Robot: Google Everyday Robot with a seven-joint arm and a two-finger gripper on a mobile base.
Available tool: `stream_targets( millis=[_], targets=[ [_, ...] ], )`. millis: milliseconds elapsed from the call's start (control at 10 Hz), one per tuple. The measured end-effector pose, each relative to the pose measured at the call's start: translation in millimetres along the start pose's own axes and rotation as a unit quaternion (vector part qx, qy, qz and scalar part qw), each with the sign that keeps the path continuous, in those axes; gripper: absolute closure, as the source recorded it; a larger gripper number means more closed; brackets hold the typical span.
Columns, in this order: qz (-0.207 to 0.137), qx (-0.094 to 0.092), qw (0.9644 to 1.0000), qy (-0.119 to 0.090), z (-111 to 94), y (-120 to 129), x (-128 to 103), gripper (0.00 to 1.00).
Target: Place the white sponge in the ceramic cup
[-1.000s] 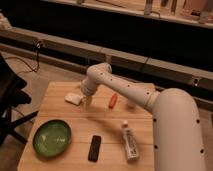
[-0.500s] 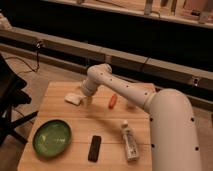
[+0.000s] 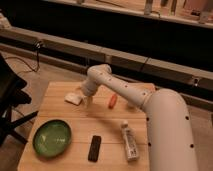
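The white sponge (image 3: 73, 98) lies flat at the back left of the wooden table (image 3: 75, 120). My gripper (image 3: 89, 102) hangs down from the white arm's wrist (image 3: 97, 79), just right of the sponge and close above the table. It is beside the sponge; I cannot tell whether it touches it. The ceramic cup shows only in part; the arm hides the rest.
A green round plate (image 3: 52, 137) sits at the front left. A black flat bar (image 3: 94, 148) lies at the front middle, with a white labelled bottle (image 3: 130, 141) to its right. A small orange-red object (image 3: 113, 101) lies under the arm. A black chair (image 3: 10, 100) stands to the left.
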Motion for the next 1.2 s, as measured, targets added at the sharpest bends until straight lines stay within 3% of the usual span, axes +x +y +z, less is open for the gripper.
stream_targets(
  millis=[100,600,700,900,1200],
  targets=[
    [-0.007,0.005,1.0000,-0.002,-2,-1,-2,0.20],
    [-0.039,0.077,0.9960,-0.021,-4,-23,-21,0.20],
    [-0.038,0.084,0.9955,-0.021,-2,-27,-22,0.20],
    [-0.033,0.084,0.9957,-0.019,7,-36,-24,0.20],
    [-0.023,0.061,0.9978,-0.010,27,-47,-22,0.20]
  ],
)
